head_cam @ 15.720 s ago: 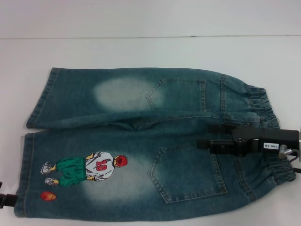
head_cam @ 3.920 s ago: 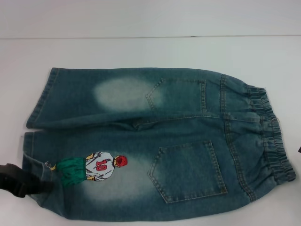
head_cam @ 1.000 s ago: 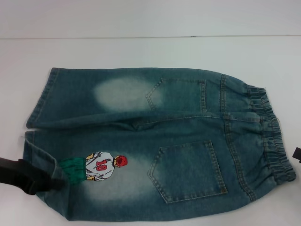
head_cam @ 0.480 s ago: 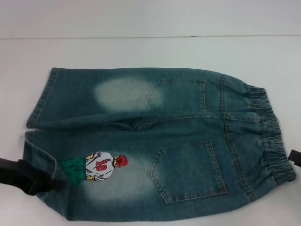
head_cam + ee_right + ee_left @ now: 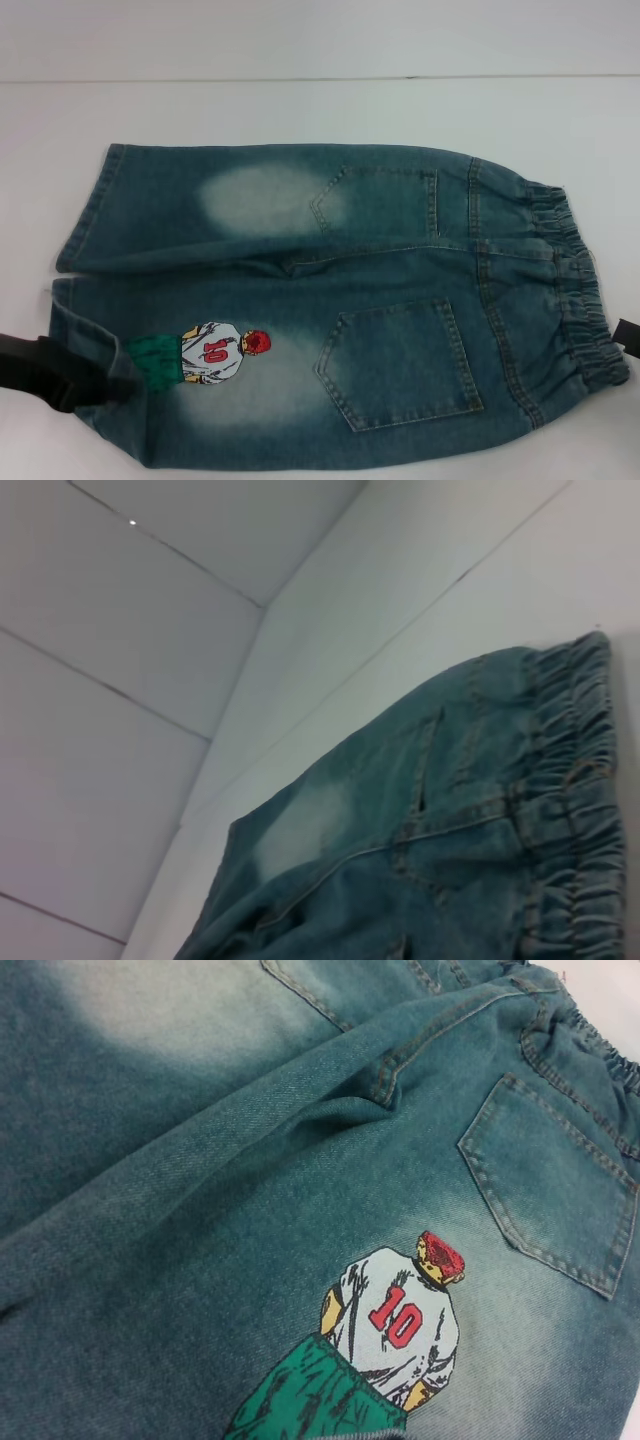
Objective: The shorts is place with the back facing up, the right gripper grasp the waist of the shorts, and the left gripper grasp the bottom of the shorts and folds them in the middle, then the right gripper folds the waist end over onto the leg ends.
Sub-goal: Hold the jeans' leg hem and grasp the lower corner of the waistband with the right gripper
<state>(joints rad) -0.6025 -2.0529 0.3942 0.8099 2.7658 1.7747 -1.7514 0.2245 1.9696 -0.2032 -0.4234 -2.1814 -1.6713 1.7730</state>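
The denim shorts [image 5: 330, 300] lie flat with the back pockets up, the elastic waist [image 5: 575, 290] to the right and the leg ends to the left. My left gripper [image 5: 95, 385] is at the near leg's hem, shut on it. The hem is bunched and pulled over the lower part of the player print [image 5: 215, 352]. The left wrist view looks closely at that print [image 5: 400, 1325] and a back pocket [image 5: 555, 1190]. Only a dark sliver of my right gripper [image 5: 630, 335] shows at the right edge, beside the waist. The right wrist view shows the waist [image 5: 570, 810] from the side.
The shorts rest on a white table [image 5: 300, 110], with bare surface beyond them up to a seam line across the back [image 5: 320, 78]. In the right wrist view, white wall panels [image 5: 150, 630] rise behind the table.
The left gripper and the bunched hem have stayed almost still. The dark tip of the right gripper at the right edge has shifted slightly lower beside the waist.
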